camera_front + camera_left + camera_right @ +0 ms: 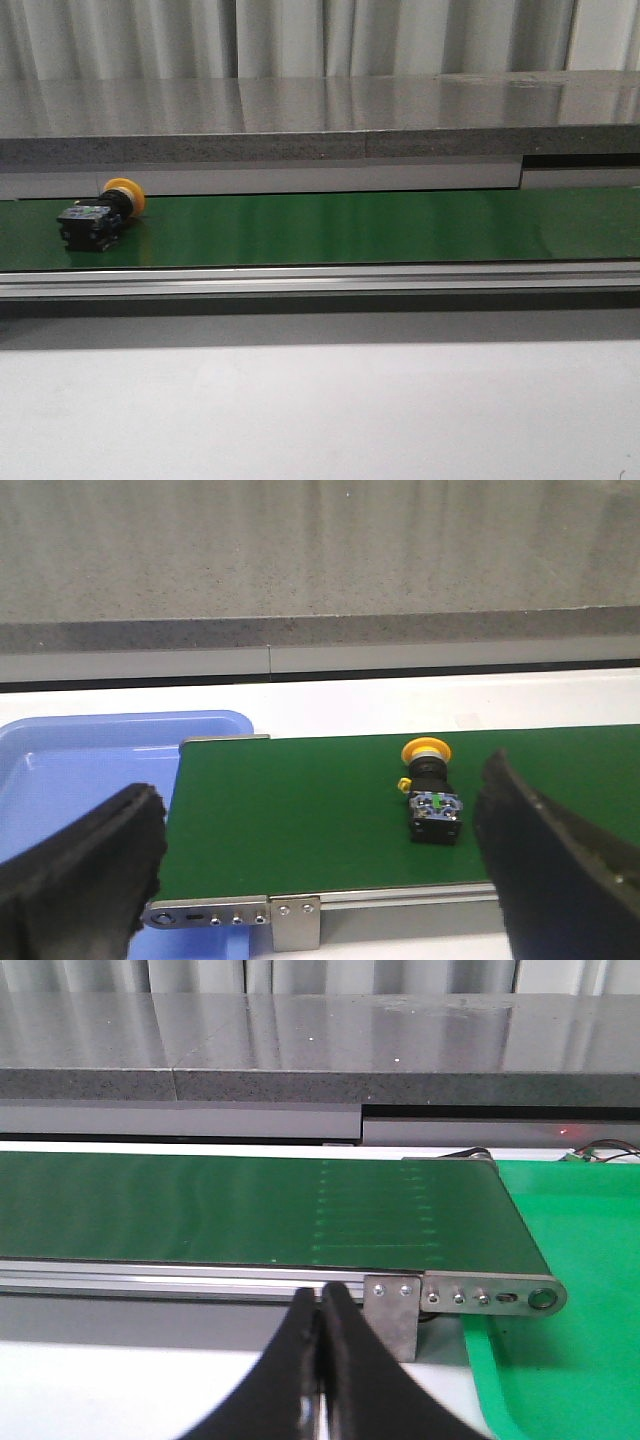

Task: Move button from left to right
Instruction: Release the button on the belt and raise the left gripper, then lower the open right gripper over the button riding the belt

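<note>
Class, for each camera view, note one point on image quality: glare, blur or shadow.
Front view: pale glare streaks the green conveyor belt. Left wrist view: the open black left claw is blurred, while the yellow-capped black push-button stays sharp. Right wrist view: reflections sheen the grey counter.

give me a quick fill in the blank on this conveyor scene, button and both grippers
1. The button lies on its side on the ____ belt.
2. The button's round cap is ____ in colour.
3. The left gripper has its fingers ____, with the button seen between them.
4. The bin at the belt's end in the left wrist view is ____.

Missing words: green; yellow-orange; open; blue
</note>
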Robot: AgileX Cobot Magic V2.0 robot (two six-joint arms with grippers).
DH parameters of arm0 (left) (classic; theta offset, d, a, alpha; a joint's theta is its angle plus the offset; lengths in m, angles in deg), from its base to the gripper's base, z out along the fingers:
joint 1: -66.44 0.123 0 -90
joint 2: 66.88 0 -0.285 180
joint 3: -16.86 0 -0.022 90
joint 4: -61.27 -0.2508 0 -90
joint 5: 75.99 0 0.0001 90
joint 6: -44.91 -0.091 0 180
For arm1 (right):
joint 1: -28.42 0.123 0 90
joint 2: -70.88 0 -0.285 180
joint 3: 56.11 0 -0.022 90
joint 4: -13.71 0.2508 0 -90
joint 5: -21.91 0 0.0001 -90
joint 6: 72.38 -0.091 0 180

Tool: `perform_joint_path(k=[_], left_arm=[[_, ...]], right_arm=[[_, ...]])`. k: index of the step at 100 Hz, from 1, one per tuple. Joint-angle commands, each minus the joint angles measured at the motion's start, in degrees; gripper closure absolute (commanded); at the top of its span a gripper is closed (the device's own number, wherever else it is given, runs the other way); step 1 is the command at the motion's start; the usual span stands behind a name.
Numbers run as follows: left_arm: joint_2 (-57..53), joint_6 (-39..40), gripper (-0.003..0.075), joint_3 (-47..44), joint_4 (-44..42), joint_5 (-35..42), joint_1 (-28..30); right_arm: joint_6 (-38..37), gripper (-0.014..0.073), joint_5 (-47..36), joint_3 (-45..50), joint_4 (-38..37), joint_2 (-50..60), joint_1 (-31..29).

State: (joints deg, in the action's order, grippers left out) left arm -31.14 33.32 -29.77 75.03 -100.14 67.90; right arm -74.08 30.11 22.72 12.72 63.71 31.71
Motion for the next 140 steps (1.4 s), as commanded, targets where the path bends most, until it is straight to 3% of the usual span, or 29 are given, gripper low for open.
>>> perform_joint_path(k=[1,20,60,74,101,128,140], left_arm=[[-5.1,-0.2,0.0111,-3.1,0.8,7.7,-0.5],[-11.4,-0.2,0.0112,-9.9,0.8,10.9,-0.5],[-11.4,-0.2,0.0141,-14.9,0.8,16.6,-0.5],[-11.4,-0.2,0.0285,-14.9,0.8,16.7,-0.5],[-11.4,-0.2,0.0743,-14.9,0.8,16.9,-0.5],[-11.4,-0.2,0.0741,-14.9,0.7,16.9,-0.5],[-11.4,-0.2,0.0741,-14.9,0.7,16.9,-0.5]], right_arm=[[0.0,0.0661,-4.6,-0.9,-0.3,1.1,0.1],[0.0,0.0661,-4.6,-0.9,-0.3,1.1,0.1],[0.0,0.0661,-4.6,-0.9,-0.3,1.1,0.1],[0.0,0.0661,-4.6,-0.9,-0.3,1.1,0.1],[0.0,0.0661,-4.6,-0.9,-0.3,1.1,0.1],[0.0,0.0661,-5.3,-0.9,-0.3,1.1,0.1],[0.0,0.0661,-9.4,-0.9,-0.2,1.1,0.1]])
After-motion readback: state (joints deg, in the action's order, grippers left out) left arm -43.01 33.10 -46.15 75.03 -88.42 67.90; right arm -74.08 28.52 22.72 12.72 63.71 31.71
